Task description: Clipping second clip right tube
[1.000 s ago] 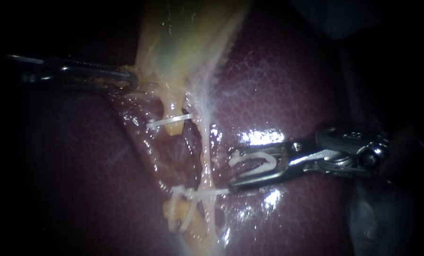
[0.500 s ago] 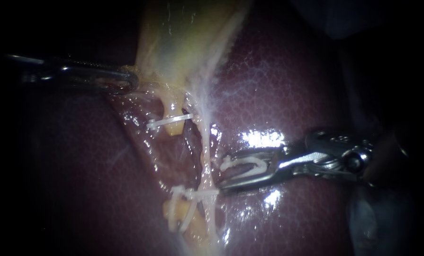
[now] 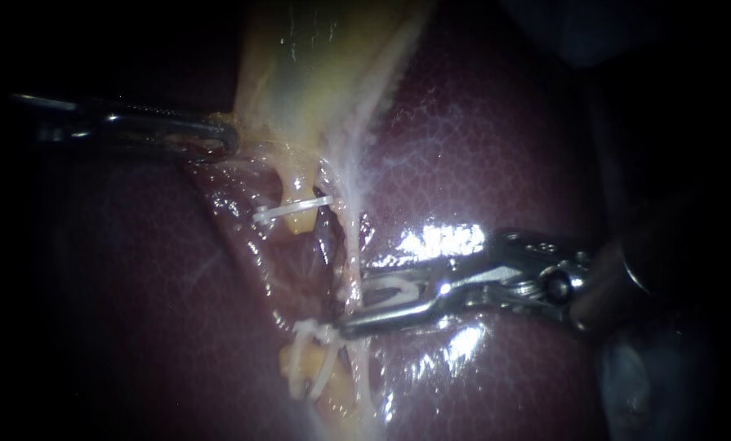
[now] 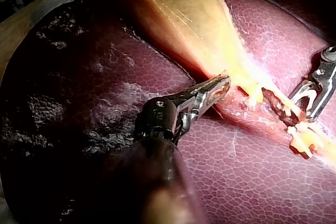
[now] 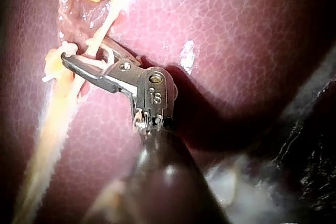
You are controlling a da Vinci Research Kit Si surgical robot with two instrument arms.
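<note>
Against liver [image 4: 252,171], left instrument [image 4: 220,85] clamps gallbladder [image 4: 178,9]; left wrist shows right instrument [image 4: 299,109] clasping clip [image 4: 310,94].

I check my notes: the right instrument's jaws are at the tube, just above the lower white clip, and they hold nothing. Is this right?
Not quite: the right instrument holds a white clip in its jaws, as the endoscope view shows. The rest stands: they are at the tube, just above the lower clip.

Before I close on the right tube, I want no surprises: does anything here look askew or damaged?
The lower clips look untidy: they lie at different angles on the yellow stump, close beside the right instrument and its loaded clip. The upper clip sits straight.
</note>
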